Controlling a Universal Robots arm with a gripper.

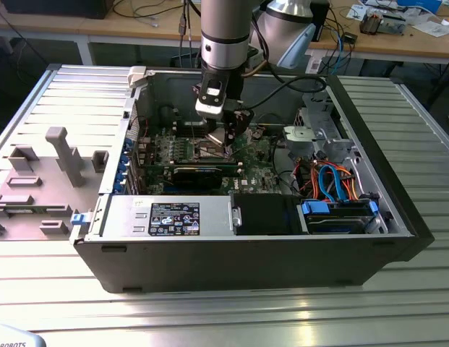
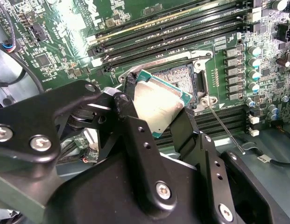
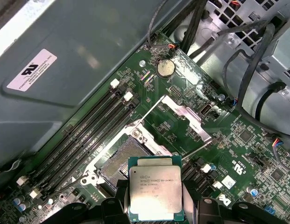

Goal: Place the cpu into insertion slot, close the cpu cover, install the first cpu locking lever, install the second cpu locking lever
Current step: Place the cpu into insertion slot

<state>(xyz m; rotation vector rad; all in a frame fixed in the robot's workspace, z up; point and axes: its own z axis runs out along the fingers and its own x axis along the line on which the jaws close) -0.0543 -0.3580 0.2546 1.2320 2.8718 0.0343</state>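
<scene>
My gripper (image 2: 156,111) is shut on the cpu (image 2: 159,100), its black fingers (image 2: 130,121) clamping two opposite edges of the silver-topped chip. The cpu (image 3: 155,191) hangs tilted just above and beside the insertion slot (image 3: 117,161), whose brownish contact field (image 2: 182,77) lies uncovered. The cpu cover (image 3: 190,120), a silver frame with a square window, is swung open away from the socket. A thin locking lever (image 2: 224,125) sticks out beside the socket. In the exterior view the gripper (image 1: 224,139) is low inside the open computer case, over the green motherboard (image 1: 257,155).
Long black memory slots (image 2: 173,28) run along both sides of the socket. A power supply box (image 1: 173,217) sits at the case front, and cable bundles (image 1: 332,181) and a drive cage fill the exterior view's right. The case wall (image 3: 65,56) rises close by. A grey fixture (image 1: 58,155) stands outside.
</scene>
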